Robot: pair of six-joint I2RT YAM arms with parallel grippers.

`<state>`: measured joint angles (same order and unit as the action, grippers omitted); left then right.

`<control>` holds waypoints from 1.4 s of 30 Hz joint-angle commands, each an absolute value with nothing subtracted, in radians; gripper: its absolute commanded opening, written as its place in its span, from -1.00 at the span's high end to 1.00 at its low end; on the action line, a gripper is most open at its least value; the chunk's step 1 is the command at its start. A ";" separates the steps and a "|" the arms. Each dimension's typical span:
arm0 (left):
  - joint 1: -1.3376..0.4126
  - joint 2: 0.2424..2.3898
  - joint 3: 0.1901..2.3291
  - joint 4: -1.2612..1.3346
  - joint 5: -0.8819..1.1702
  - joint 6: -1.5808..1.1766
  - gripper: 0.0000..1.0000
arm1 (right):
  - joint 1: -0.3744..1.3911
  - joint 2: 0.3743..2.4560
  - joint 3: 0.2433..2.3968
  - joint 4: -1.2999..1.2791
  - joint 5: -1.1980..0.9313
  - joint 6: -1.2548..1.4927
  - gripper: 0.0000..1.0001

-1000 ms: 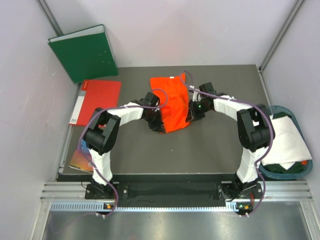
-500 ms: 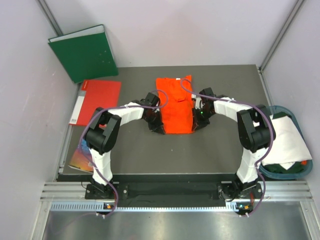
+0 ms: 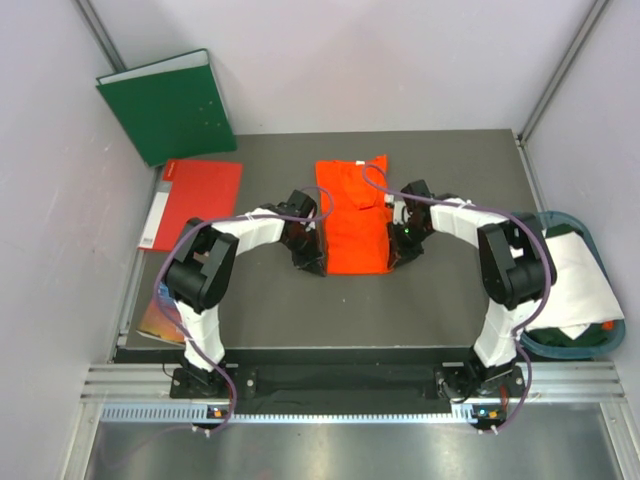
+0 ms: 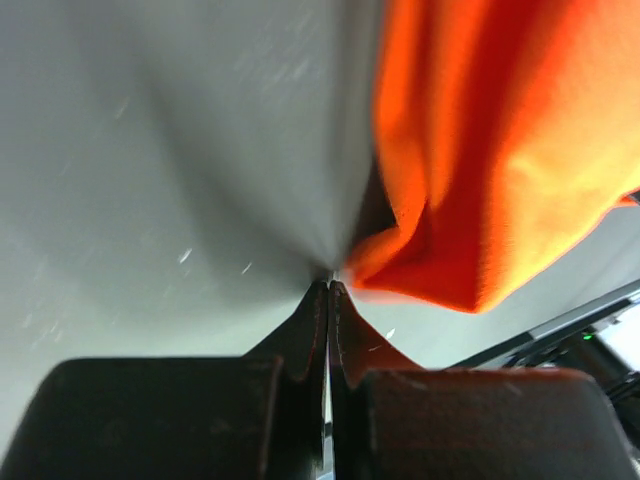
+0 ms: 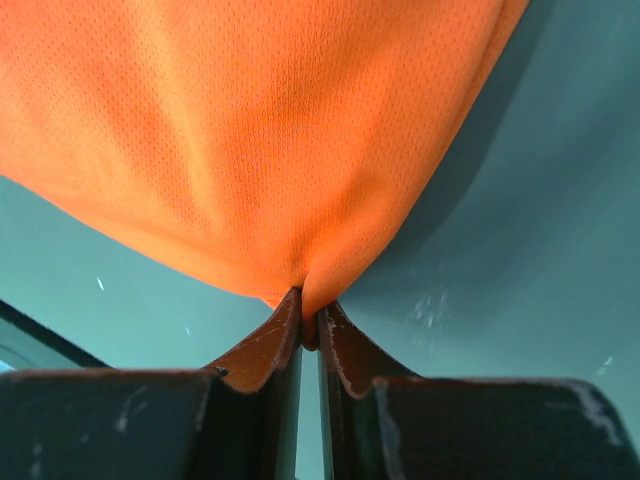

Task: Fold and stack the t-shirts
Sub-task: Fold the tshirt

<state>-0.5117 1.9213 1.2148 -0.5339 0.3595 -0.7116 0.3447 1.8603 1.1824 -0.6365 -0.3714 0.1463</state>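
Observation:
The orange t-shirt (image 3: 352, 215) lies as a long folded strip in the middle of the grey table. My left gripper (image 3: 312, 262) is at its near left corner, jaws shut, with the cloth's corner (image 4: 470, 190) drawn to the fingertips (image 4: 330, 285). My right gripper (image 3: 398, 255) is at the near right corner, shut on a pinched fold of the orange cloth (image 5: 300, 140). The white t-shirt (image 3: 572, 280) lies draped over the basket at the right.
A green binder (image 3: 168, 105) leans at the back left. A red folder (image 3: 195, 200) lies flat on the table's left side, with a colourful booklet (image 3: 158, 315) nearer. A dark teal basket (image 3: 590, 348) sits off the table's right edge. Walls close in on both sides.
Both grippers have moved toward the near edge with the orange shirt's corners. The shirt has gone from a bunched shape to a straighter, longer strip.

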 commanded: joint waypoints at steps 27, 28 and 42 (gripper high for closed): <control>-0.676 1.848 1.121 -0.405 0.319 -0.718 -0.16 | 0.373 1.746 1.026 -0.690 -0.387 0.146 0.81; -0.676 1.858 1.129 -0.408 0.313 -0.715 -0.14 | 0.373 1.744 1.026 -0.689 -0.387 0.147 0.81; -0.676 1.839 1.135 -0.540 0.247 -0.672 1.00 | 0.390 1.683 1.020 -0.735 -0.405 0.149 0.81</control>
<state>-0.6762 1.8919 1.1774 -0.4667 0.3164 -0.7067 0.3653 1.7538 1.0416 -0.6807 -0.3840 0.1429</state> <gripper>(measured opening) 0.026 0.098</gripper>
